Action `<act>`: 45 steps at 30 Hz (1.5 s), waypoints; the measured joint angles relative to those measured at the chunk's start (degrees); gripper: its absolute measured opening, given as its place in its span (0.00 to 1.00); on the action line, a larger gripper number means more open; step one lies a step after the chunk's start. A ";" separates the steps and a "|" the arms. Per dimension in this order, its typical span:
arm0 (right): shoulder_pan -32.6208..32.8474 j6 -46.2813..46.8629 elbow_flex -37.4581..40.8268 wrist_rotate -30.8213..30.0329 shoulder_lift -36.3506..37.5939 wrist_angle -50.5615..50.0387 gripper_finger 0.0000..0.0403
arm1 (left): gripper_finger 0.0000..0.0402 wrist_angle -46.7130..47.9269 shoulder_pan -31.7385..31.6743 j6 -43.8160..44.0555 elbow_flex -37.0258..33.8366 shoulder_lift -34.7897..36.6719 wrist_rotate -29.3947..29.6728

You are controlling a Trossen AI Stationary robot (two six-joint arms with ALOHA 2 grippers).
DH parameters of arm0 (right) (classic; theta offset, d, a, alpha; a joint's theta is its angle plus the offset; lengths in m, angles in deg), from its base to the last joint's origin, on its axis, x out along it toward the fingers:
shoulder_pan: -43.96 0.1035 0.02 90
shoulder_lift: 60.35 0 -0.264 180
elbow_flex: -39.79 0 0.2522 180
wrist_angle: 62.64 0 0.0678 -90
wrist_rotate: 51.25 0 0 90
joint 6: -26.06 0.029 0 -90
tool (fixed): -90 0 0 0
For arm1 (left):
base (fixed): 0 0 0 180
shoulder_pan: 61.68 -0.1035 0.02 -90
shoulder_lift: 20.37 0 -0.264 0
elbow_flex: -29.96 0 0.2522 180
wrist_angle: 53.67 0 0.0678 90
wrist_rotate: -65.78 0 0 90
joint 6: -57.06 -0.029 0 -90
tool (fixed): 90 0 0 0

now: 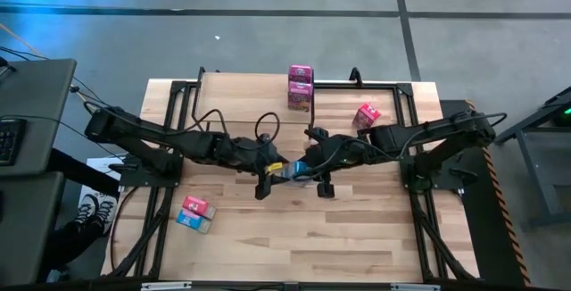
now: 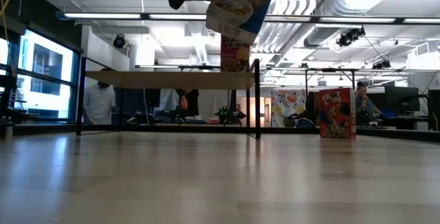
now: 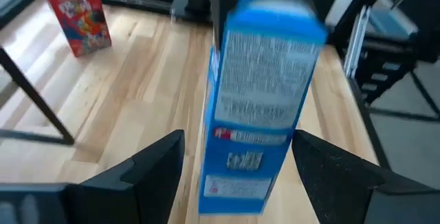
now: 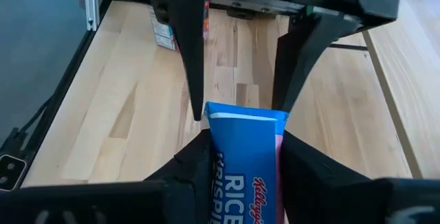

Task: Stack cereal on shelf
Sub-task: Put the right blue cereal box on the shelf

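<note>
Blue cardboard cereal box [image 4: 242,157] clamped in right gripper [image 1: 308,168] jaws, long axis running into left gripper [image 3: 237,176] jaws, apart, straddling box's far end.

— How many cereal boxes [image 1: 301,87] in all?
— Six: four pink ones [image 1: 367,115] and two blue ones [image 1: 193,222].
— And shelves?
— One shelf [image 2: 168,80].
— Arms?
— Two, a left arm [image 1: 152,135] and a right arm [image 1: 437,130], over one bench [image 1: 357,237].
</note>
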 joint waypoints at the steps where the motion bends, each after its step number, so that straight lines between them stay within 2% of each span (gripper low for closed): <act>1: 0.00 0.00 0.00 0.30 0.00 0.22 0.27 | 0.65 0.74 0.00 0.00 -0.05 0.00 0.02; 20: -1.11 -0.02 0.00 2.25 -0.02 6.78 0.26 | 0.64 -2.78 -0.44 -0.96 -0.17 -2.58 -1.74; 24: -1.14 -0.02 0.00 2.03 -0.02 6.36 0.26 | 0.56 -2.68 -0.59 -1.00 -0.17 -2.50 -1.75; 29: -1.20 1.73 0.00 1.41 -0.02 5.21 0.27 | 0.38 -1.68 -1.13 -1.15 -0.22 -2.34 -1.83; 32: -1.18 3.43 0.00 1.56 -0.02 4.94 0.33 | 0.29 -1.34 -1.59 -1.39 -0.22 -2.32 -2.01; 34: -1.18 4.56 0.00 1.76 0.22 3.51 0.39 | 0.28 -0.81 -1.73 -2.24 -0.22 -2.29 -2.03; 40: -1.20 6.19 0.00 0.84 3.54 -6.74 0.59 | 0.32 8.03 -2.71 -3.91 -0.13 1.50 -1.21; 42: -1.20 6.54 0.00 -0.15 4.94 -11.41 0.62 | 0.33 13.15 -3.33 -3.90 -0.24 4.58 1.51; 45: -1.20 9.34 0.00 -2.50 6.40 -19.17 0.64 | 0.32 16.91 -4.61 -4.03 -0.62 11.34 10.01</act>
